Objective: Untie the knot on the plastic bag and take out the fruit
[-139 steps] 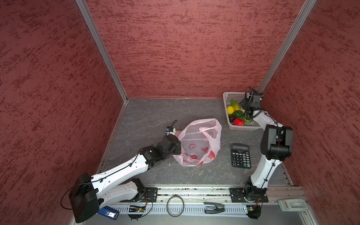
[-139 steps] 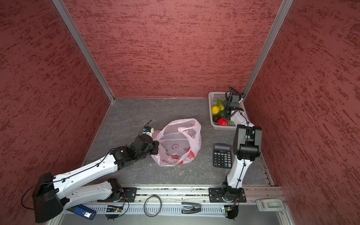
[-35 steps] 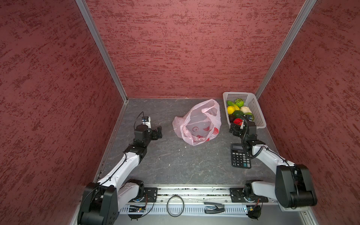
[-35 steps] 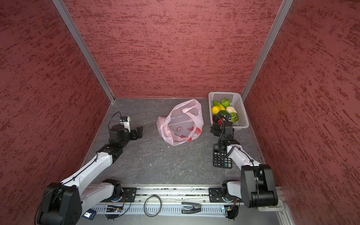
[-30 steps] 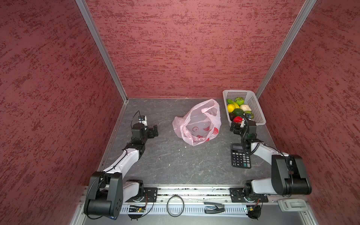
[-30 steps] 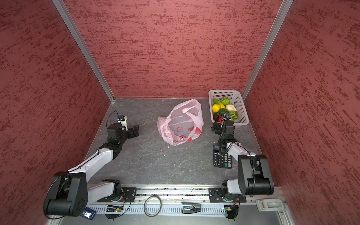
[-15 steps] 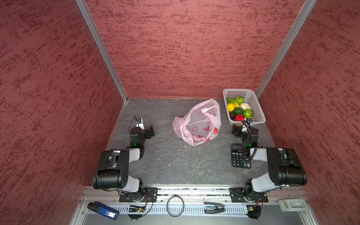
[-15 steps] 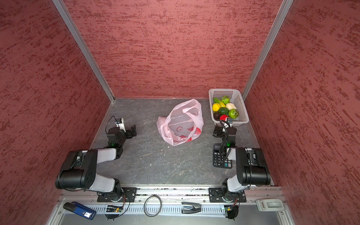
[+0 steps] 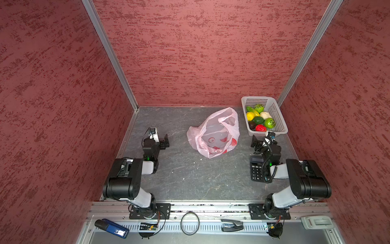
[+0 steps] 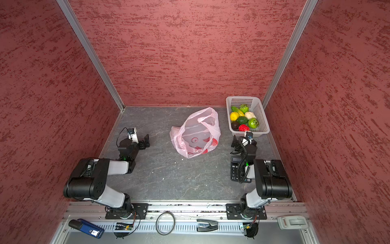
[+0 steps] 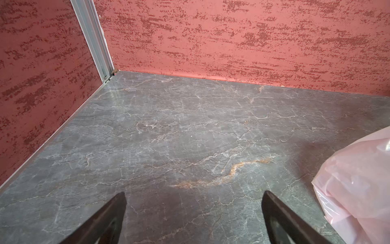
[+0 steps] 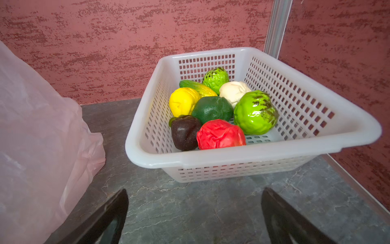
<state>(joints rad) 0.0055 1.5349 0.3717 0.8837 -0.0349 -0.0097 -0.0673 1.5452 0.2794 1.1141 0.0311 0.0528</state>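
The pale pink plastic bag [image 9: 213, 135] [image 10: 195, 133] lies slack on the grey floor in mid-scene with its mouth gaping. No knot shows on it. Several pieces of fruit [image 9: 258, 120] [image 12: 213, 109] sit in the white basket [image 9: 280, 118] at the back right. My left gripper [image 9: 164, 143] [image 11: 194, 195] is open over bare floor, well to the left of the bag [image 11: 358, 190]. My right gripper [image 9: 260, 141] [image 12: 195, 192] is open just in front of the basket [image 12: 253, 156], with the bag [image 12: 38, 137] beside it. Neither gripper holds anything.
A black calculator [image 9: 256, 171] lies under the right arm. Red walls close in the back and both sides. On the front rail lie a blue device [image 9: 111, 227], a black ring [image 9: 190, 223] and a grey stapler [image 9: 231, 225].
My left gripper has moved left, away from the bag, and my right has drawn back towards the front rail, away from the basket. Both grippers have opened wide. The bag has kept still over the last second.
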